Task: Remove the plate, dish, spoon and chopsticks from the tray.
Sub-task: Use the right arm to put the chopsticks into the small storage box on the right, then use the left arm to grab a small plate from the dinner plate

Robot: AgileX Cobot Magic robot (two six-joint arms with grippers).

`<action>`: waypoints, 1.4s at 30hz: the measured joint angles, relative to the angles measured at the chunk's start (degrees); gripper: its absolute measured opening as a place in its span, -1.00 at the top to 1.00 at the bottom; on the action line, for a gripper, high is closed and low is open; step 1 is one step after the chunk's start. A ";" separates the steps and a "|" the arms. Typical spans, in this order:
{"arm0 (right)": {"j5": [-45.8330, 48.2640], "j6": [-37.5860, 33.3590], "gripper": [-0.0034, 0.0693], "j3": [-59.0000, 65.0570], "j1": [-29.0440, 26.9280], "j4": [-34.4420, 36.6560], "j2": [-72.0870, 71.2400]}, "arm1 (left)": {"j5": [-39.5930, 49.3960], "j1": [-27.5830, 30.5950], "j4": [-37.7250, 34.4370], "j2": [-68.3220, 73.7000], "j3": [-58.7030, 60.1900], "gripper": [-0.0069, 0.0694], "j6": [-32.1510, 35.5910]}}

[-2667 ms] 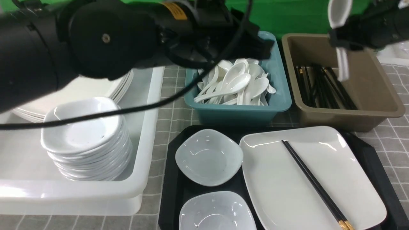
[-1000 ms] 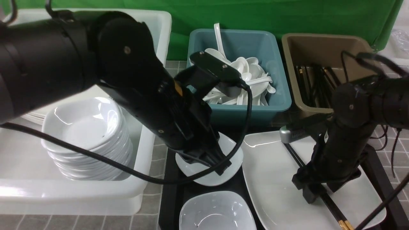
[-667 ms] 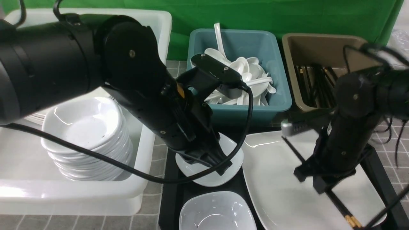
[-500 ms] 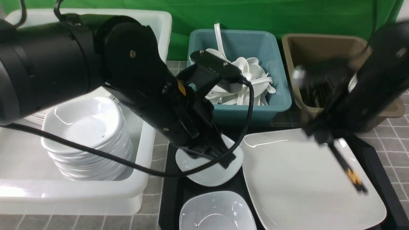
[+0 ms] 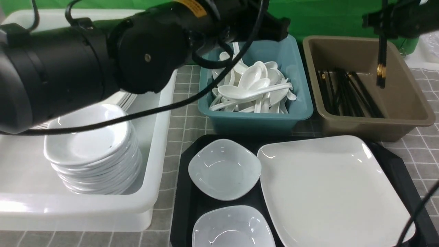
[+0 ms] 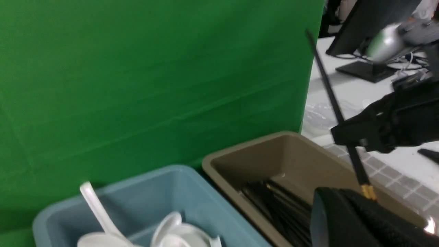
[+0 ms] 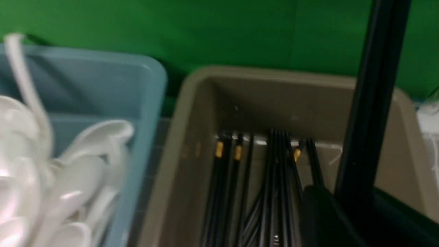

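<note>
Firmly clamped in the right gripper [image 5: 382, 21], the pair of thin black gold-tipped chopsticks [image 5: 381, 51] hangs gold ends down above the smooth brown plastic tub [image 5: 408, 99], where more black sticks [image 7: 274, 188] lie. The left wrist view shows the held pair's upper length slanting above the jaws. The left gripper [image 5: 279, 27], closed, hangs above the teal plastic tub [image 5: 257, 123] of glossy white spoons [image 5: 253, 87]. Nearer, the glossy white square plate [image 5: 329, 192] and two small pale dishes [image 5: 224, 169] sit on the black cut-cornered tray [image 5: 399, 168].

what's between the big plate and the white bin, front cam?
Front view: a far dish and a near dish on the tray beside the plate, then checked cloth up to the bin.
</note>
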 joint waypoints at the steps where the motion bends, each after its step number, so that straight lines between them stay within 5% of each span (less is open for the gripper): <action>1: -0.56 0.17 0.51 0.00 -0.19 0.00 1.31 | 1.72 0.00 0.00 0.27 0.00 0.82 0.00; 9: -4.60 0.92 0.51 0.05 -0.56 0.00 7.73 | 34.73 0.00 -0.17 8.47 -11.18 0.82 0.05; 14: -3.36 1.63 0.50 0.00 -0.56 0.00 8.43 | 38.50 0.00 -0.17 9.37 -15.11 0.82 -0.15; 21: 7.47 1.81 -0.23 -0.12 -0.56 0.00 7.10 | 47.87 0.00 1.15 9.06 -15.43 0.82 -3.78; 25: 15.84 2.01 -0.29 -0.12 -0.56 0.00 2.03 | 55.13 0.06 3.29 8.01 -15.43 0.82 -4.83; 33: 34.03 -2.71 0.78 6.59 4.39 0.69 -24.40 | 73.12 0.00 9.28 5.89 -12.91 0.82 -10.83; 42: 34.82 -10.77 0.83 30.73 21.53 14.28 -47.25 | 70.16 -0.45 10.31 5.94 -6.61 0.79 -9.21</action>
